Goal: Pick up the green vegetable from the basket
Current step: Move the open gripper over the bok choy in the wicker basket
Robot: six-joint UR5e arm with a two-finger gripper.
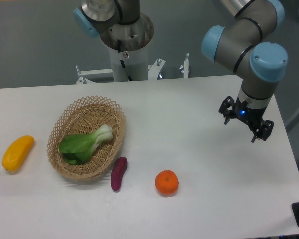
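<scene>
Nearest the camera, an orange (167, 182) and a purple eggplant (118, 173) lie on the white table (199, 209), the eggplant just beside the near rim of the basket (60, 130), with a yellow fruit (17, 153) well apart to the left. Inside the basket lies the green vegetable (84, 144), leaves toward the near left and pale stalk toward the far right. Well apart at the right, the hand (245, 127) hangs above the table, fingers spread and holding nothing.
</scene>
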